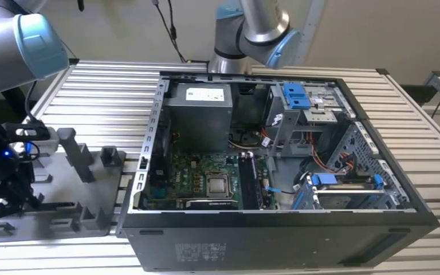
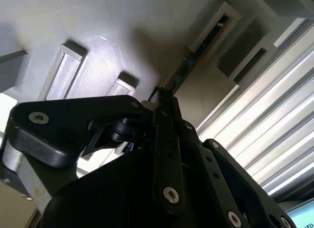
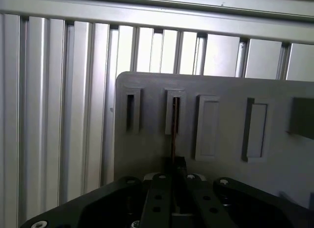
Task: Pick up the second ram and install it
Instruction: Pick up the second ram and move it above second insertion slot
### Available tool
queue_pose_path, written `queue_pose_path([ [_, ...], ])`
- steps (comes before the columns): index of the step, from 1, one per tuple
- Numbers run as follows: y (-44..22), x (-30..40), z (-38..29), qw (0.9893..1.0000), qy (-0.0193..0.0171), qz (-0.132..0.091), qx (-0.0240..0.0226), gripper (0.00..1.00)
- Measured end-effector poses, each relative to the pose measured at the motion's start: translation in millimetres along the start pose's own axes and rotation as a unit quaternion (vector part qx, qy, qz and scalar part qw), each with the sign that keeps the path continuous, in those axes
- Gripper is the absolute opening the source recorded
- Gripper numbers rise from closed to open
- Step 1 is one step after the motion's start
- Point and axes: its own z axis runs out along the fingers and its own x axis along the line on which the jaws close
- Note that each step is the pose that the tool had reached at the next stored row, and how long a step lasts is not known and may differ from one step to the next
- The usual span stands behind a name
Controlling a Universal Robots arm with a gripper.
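**Claw clamped on RAM at fixture plate**

In both wrist views: gripper [image 3: 175,165] closed down narrow, fingers pinching the second ram [image 3: 173,132] edge-on btwn them. Far end of stick sitting in a slot of the grey fixture plate [image 3: 225,86], w/ more slots in a row either side. In exterior view: arm low over that plate at the exterior view's left, on slatted table [image 1: 105,86], just beside open PC case [image 1: 281,235]. Motherboard [image 1: 204,177] exposed inside case, well apart from stick.

Ram [image 3: 174,139]: thin dark stick, seen edge-on, standing on edge, one end seated in slotted holder [image 3: 169,113] on grey plate [image 3: 147,149].
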Motion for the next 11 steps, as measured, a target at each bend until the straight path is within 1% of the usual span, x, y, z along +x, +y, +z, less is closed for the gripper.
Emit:
queue_pose_path([
  [11, -0.2, -0.2, -11.7, 1.0000, -0.0001, 0.000, 0.0001, 0.14],
])
